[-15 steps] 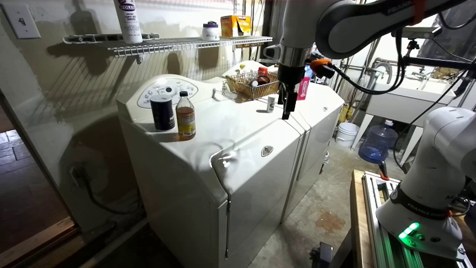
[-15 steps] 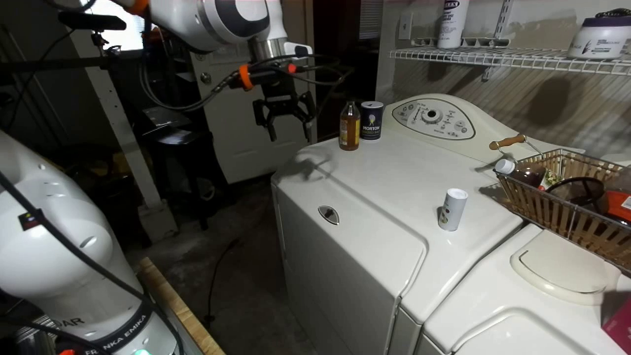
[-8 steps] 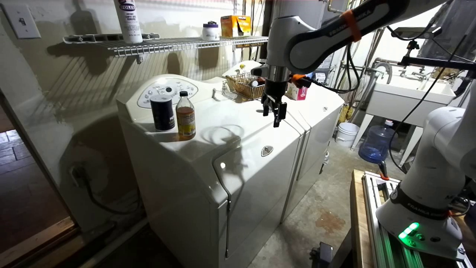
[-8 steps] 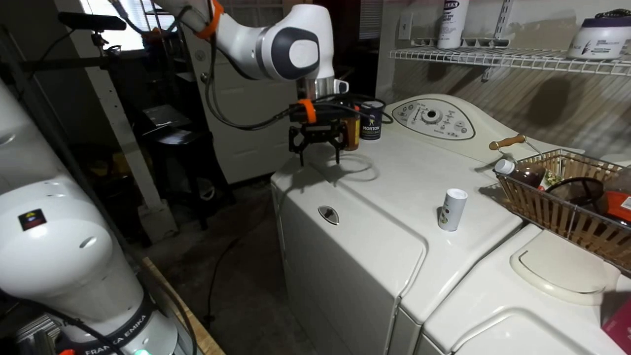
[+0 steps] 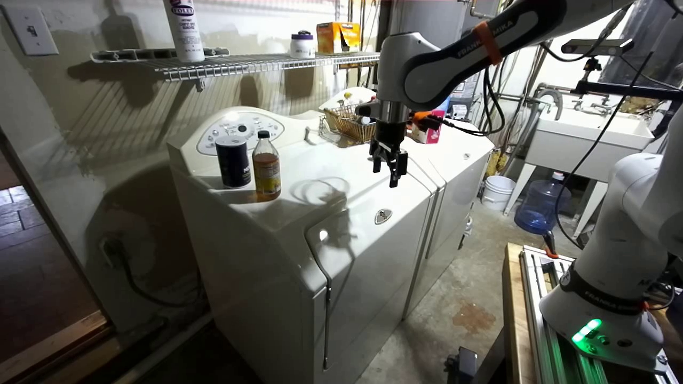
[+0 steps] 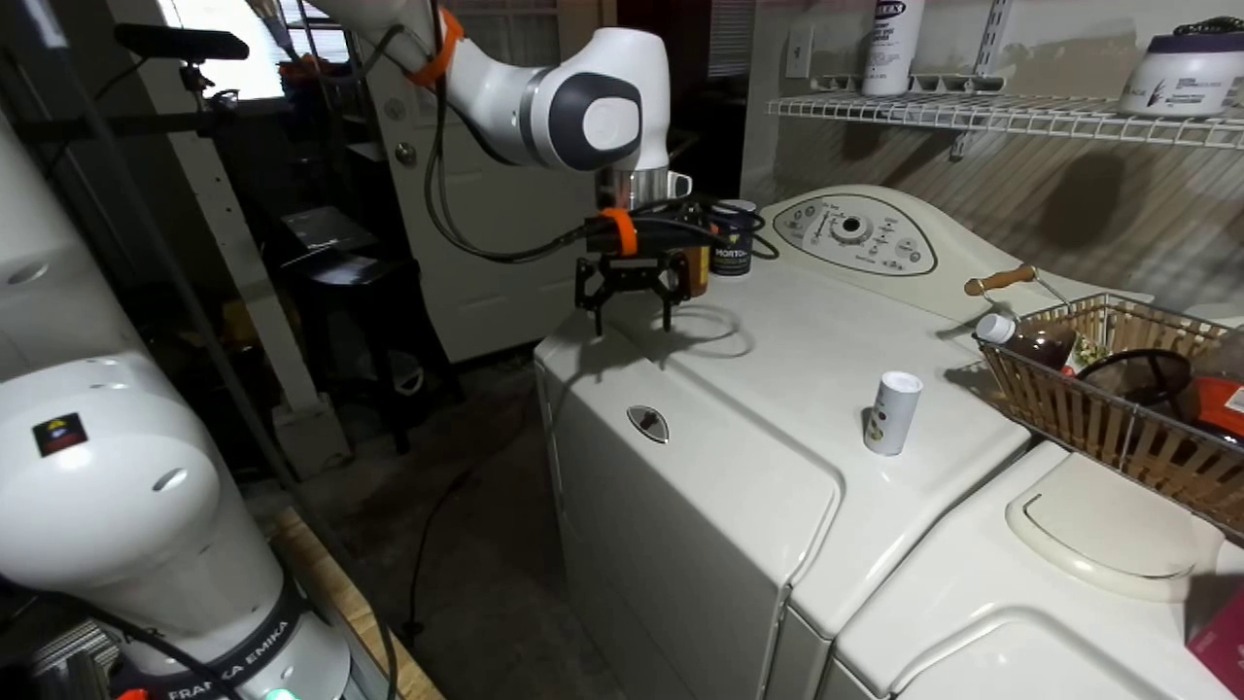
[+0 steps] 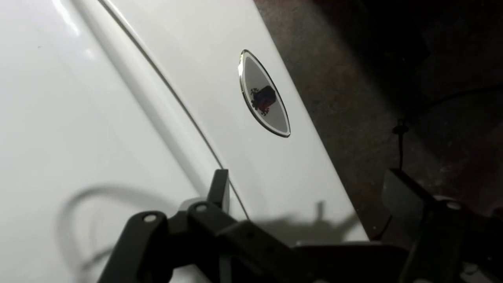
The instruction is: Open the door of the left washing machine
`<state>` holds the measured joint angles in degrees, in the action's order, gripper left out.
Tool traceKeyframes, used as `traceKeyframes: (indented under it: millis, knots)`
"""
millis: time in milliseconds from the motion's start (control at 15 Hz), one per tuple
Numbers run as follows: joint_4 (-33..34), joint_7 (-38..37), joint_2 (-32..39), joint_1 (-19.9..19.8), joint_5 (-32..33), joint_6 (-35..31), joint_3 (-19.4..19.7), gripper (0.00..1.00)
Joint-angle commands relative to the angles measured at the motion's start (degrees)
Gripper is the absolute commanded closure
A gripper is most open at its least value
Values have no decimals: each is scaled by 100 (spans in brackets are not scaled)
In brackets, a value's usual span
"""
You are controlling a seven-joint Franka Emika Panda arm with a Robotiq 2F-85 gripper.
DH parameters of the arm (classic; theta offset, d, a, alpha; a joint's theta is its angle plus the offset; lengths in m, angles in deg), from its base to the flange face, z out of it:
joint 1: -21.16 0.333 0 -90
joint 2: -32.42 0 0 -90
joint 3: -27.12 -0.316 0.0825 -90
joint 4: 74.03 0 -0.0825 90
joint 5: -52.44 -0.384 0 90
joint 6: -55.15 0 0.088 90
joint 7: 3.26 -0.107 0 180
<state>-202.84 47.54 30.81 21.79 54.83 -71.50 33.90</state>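
Observation:
The left washing machine [image 5: 240, 266] is a wide white box; it also shows in an exterior view [image 6: 826, 321]. Its white door [image 5: 379, 277] is closed, with a silver badge on its sloped top part; the door shows in an exterior view [image 6: 651, 525] and the wrist view [image 7: 188, 59]. My gripper [image 5: 385, 177] is open and empty, pointing down above the door's upper seam, apart from it. It also shows in an exterior view [image 6: 632, 330]. In the wrist view my gripper [image 7: 307, 173] is spread wide, one finger over the seam, the other past the front edge over the floor.
A bottle [image 5: 266, 173] and a dark salt canister [image 5: 233, 161] stand on the machine's top. A small white shaker [image 6: 892, 413] and a wicker basket [image 6: 1118, 389] are farther along. The second white appliance [image 5: 453, 181] stands alongside. A wire shelf [image 5: 256, 65] hangs above.
The arm has come down and across toward the machine. My gripper now hangs lower over the door's top seam. The door has not moved.

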Motion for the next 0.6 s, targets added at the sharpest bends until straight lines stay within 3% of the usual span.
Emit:
traceKeyframes:
  millis: [0,200,533]
  knots:
    - [-2,367,274,-155,15,-502,-100,0]
    - [-13,803,571,-276,-8,-1036,-71,0]
    - [65,1292,1010,-605,-65,-1018,-86,0]
